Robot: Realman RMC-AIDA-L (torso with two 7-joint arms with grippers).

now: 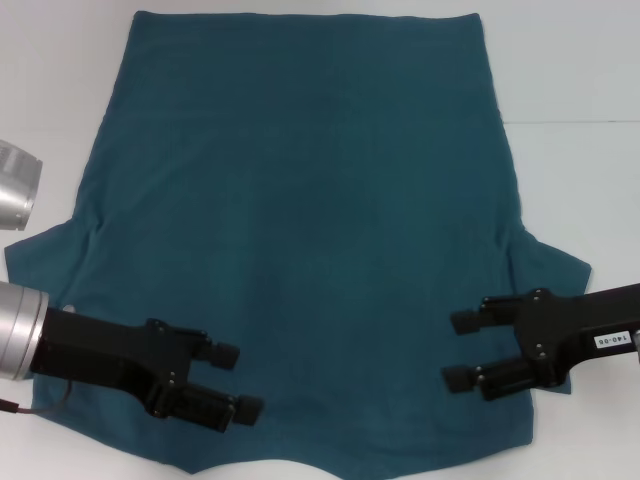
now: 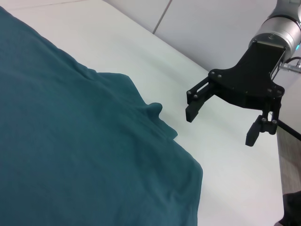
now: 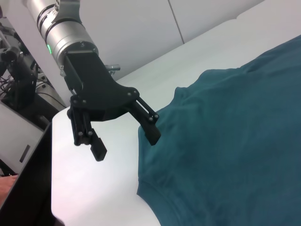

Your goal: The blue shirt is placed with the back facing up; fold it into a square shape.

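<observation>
Blue shirt [image 1: 300, 230] flat, back up. Left gripper [image 1: 232, 382] and right gripper [image 1: 458, 350] both spread, empty — pinch the near shoulders evenly, lift together.

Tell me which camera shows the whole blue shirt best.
The head view: the blue shirt lies spread flat, both sleeves visible, only its near edge cropped. The left wrist view shows one sleeve-side edge, the right wrist view the other side near the collar.
</observation>
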